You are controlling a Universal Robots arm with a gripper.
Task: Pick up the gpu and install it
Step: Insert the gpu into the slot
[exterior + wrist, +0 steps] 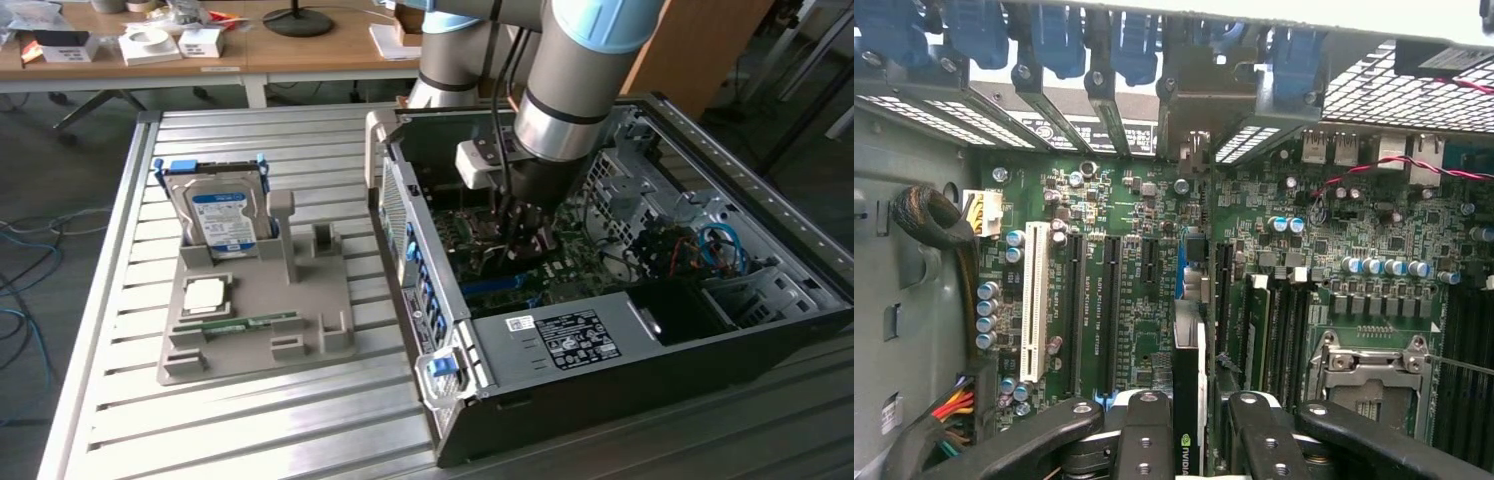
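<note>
Inside the open computer case [534, 400], the pincer [1194, 410] is clamped on the gpu [1189, 350], card edge-on over the green motherboard [1154, 210] and its slots.

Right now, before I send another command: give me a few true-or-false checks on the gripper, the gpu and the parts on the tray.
1. The gripper holds the gpu edge-on between its fingers. True.
2. The hard drive stands upright on the grey tray. True.
3. The gripper is above the tray. False: it is down inside the open computer case, over the motherboard.
4. The green memory stick is standing next to the hard drive. False: the memory stick is in its holders on the tray, with the processor between it and the hard drive.
</note>
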